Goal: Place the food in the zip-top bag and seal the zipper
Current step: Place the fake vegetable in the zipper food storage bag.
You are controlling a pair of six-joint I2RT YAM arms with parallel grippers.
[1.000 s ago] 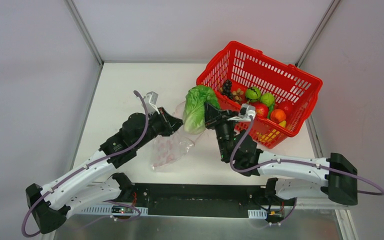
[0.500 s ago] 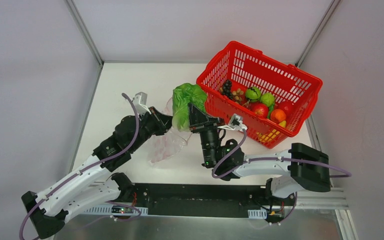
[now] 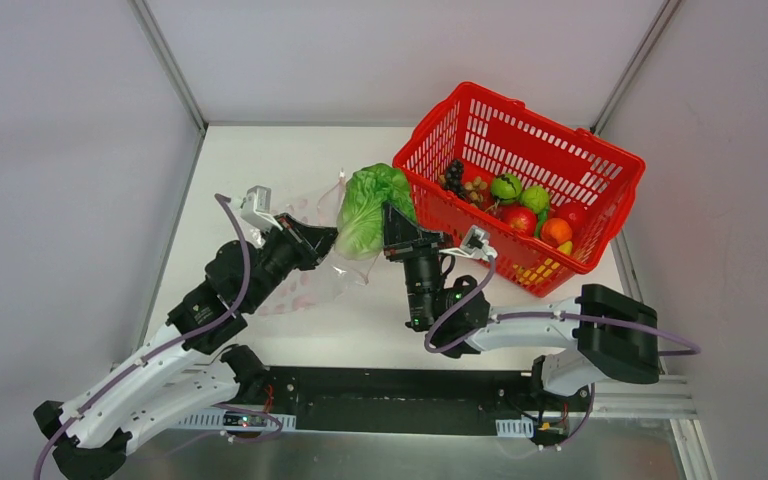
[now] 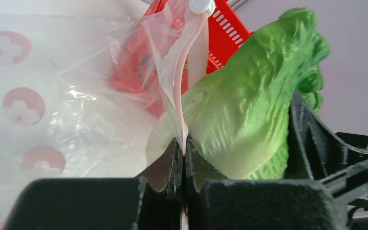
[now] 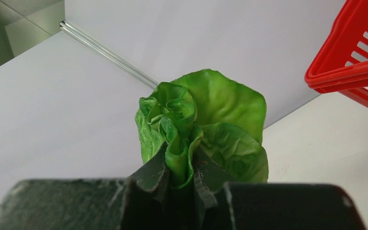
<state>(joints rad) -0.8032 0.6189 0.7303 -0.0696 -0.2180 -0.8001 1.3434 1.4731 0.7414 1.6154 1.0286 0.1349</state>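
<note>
Left gripper (image 4: 182, 149) is clamping fully closed on the zipper (image 4: 177, 81), the thin pink strip along the mouth of the zip-top bag (image 3: 305, 288), and is holding that edge up off the counter (image 3: 250, 160). The evident purpose is to keep the mouth raised and parted so that food can go in. The rest of the bag is trailing down onto the counter below the gripper.

Right gripper (image 5: 179, 163) is gripping the lettuce (image 5: 206, 115) by its ruffled leafy end, jaws nearly closed on it, with the pale base projecting forward toward the raised bag edge. In the left wrist view the lettuce is sitting just beside the pink strip. Whether the pale base is already crossing into the mouth cannot be told. This is judged to be the insertion step for a first item, as nothing is showing inside the bag.

The other food, namely dark grapes (image 3: 454, 172) and green (image 3: 506, 186), red (image 3: 522, 220) and orange (image 3: 556, 231) round fruits, is sitting in the red mesh basket (image 3: 560, 128) at the right rear of the counter.

Materials:
- The bag is showing as thin, clear, crinkly film printed with pink blossom discs (image 4: 24, 103). It is limp and creasing freely.
- The zipper strip is looking stiffer, standing as an upright ribbon with a white round slider (image 4: 201, 5) at its top.
- The lettuce is appearing glossy, ruffled and moulded, and is probably yielding somewhat under the jaws.
- The basket is presenting as a rigid plastic lattice
</note>
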